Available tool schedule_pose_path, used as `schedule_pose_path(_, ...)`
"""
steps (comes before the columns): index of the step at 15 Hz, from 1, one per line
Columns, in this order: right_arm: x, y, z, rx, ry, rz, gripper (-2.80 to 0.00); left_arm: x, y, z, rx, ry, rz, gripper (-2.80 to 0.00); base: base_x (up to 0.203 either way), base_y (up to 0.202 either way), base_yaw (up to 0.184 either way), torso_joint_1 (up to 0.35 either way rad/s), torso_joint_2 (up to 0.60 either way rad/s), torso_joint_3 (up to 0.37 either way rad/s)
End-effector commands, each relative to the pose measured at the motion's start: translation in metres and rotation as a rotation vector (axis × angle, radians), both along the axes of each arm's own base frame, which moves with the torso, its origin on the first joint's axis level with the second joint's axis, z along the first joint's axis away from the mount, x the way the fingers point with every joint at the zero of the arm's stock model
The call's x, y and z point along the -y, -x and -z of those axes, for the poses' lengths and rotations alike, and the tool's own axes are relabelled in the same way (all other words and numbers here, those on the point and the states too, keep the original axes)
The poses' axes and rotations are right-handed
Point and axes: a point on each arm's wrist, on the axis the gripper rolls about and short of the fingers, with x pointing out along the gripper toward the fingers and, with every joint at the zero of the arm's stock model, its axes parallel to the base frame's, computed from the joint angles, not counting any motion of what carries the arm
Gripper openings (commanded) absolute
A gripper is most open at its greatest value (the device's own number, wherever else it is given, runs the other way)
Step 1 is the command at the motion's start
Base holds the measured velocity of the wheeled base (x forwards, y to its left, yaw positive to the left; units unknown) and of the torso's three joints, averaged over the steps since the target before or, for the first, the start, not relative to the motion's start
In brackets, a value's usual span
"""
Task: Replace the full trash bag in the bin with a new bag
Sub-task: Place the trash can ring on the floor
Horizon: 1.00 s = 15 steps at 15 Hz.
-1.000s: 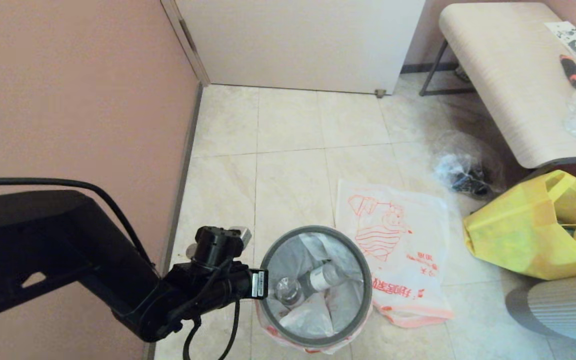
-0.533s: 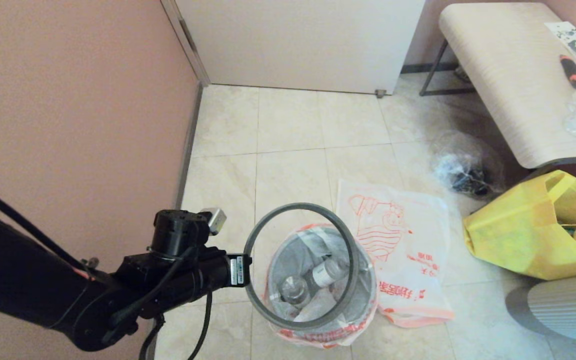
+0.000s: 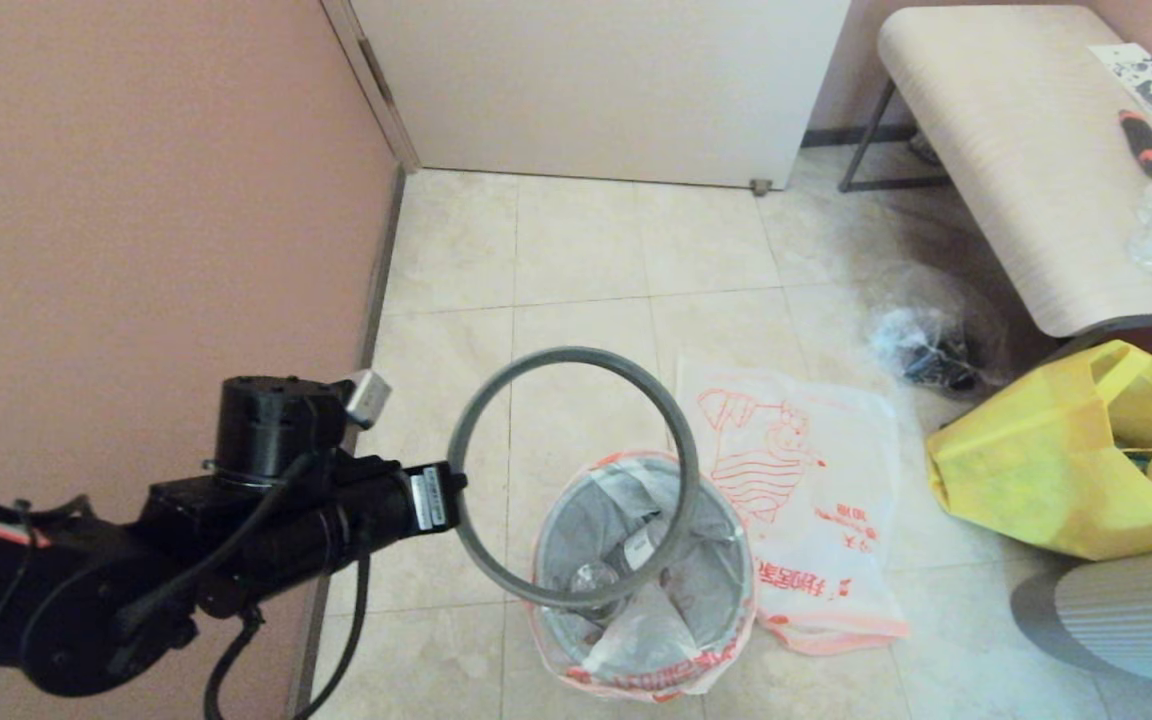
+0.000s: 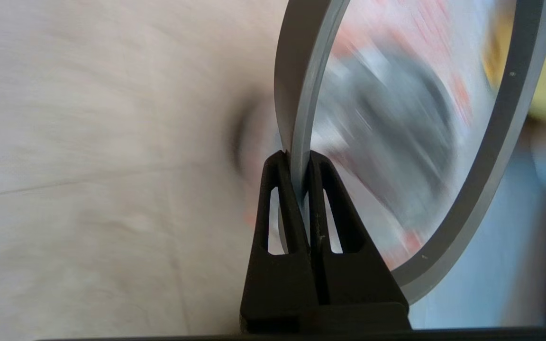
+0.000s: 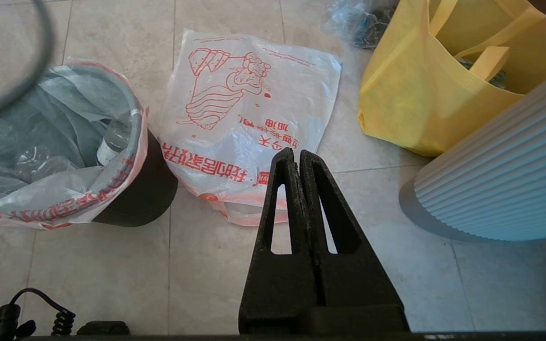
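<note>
Bin mostly hidden under full bag

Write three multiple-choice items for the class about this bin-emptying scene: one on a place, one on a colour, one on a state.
1. Where does the flat thin white plastic new bag with a red drawing lie?
A. on the bench
B. on the floor beside the round black plastic bin
C. inside the tote

2. What colour is the fabric tote?
A. yellow
B. blue
C. green

3. What is the left claw doing?
A. hanging open
B. gripping a bottle
C. clamped on the thin grey ring rim

Answers: 1 B, it lies spread on tiles next to the bin; 2 A, plainly yellow; 3 C, its fingers pinch the ring, held above the translucent white full trash bag.
</note>
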Motion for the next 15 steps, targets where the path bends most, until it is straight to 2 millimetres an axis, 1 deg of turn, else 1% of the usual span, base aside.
schedule_pose_path(1,0.0,-0.001,0.003,-0.011,0.0,0.0,-2.8,-0.027,0.008,-0.02,0.06,0.062,-0.106,-2.8,0.0,0.0,0.0,0.0,0.0,0.0)
schedule_pose_path(2,0.0,-0.001,0.003,-0.011,0.0,0.0,-2.8,-0.04,0.011,-0.021,0.057,0.102,-0.182,-2.8,0.0,0.0,0.0,0.0,0.0,0.0)
schedule_pose_path(3,0.0,-0.001,0.003,-0.011,0.0,0.0,-2.8,-0.047,0.016,-0.018,0.048,0.108,-0.243,-2.8,0.0,0.0,0.0,0.0,0.0,0.0)
schedule_pose_path(4,0.0,-0.001,0.003,-0.011,0.0,0.0,-2.8,-0.045,0.02,-0.014,0.043,0.091,-0.273,-2.8,0.0,0.0,0.0,0.0,0.0,0.0)
schedule_pose_path(6,0.0,-0.001,0.003,-0.011,0.0,0.0,-2.8,-0.036,0.019,-0.012,0.077,0.028,-0.432,-2.8,0.0,0.0,0.0,0.0,0.0,0.0)
schedule_pose_path(7,0.0,-0.001,0.003,-0.011,0.0,0.0,-2.8,-0.032,0.014,-0.018,0.11,0.019,-0.496,-2.8,0.0,0.0,0.0,0.0,0.0,0.0)
schedule_pose_path(8,0.0,-0.001,0.003,-0.011,0.0,0.0,-2.8,-0.029,0.007,-0.028,0.143,0.032,-0.522,-2.8,0.0,0.0,0.0,0.0,0.0,0.0)
schedule_pose_path(9,0.0,-0.001,0.003,-0.011,0.0,0.0,-2.8,-0.026,0.001,-0.031,0.144,0.023,-0.542,-2.8,0.0,0.0,0.0,0.0,0.0,0.0)
schedule_pose_path(10,0.0,-0.001,0.003,-0.011,0.0,0.0,-2.8,-0.023,-0.009,-0.026,0.121,-0.008,-0.569,-2.8,0.0,0.0,0.0,0.0,0.0,0.0)
schedule_pose_path(12,0.0,-0.001,0.003,-0.011,0.0,0.0,-2.8,-0.017,-0.033,-0.008,0.075,-0.066,-0.61,-2.8,0.0,0.0,0.0,0.0,0.0,0.0)
schedule_pose_path(14,0.0,-0.001,0.003,-0.011,0.0,0.0,-2.8,-0.012,-0.063,0.01,0.041,-0.101,-0.634,-2.8,0.0,0.0,0.0,0.0,0.0,0.0)
schedule_pose_path(15,0.0,-0.001,0.003,-0.011,0.0,0.0,-2.8,-0.011,-0.082,0.02,0.025,-0.117,-0.647,-2.8,0.0,0.0,0.0,0.0,0.0,0.0)
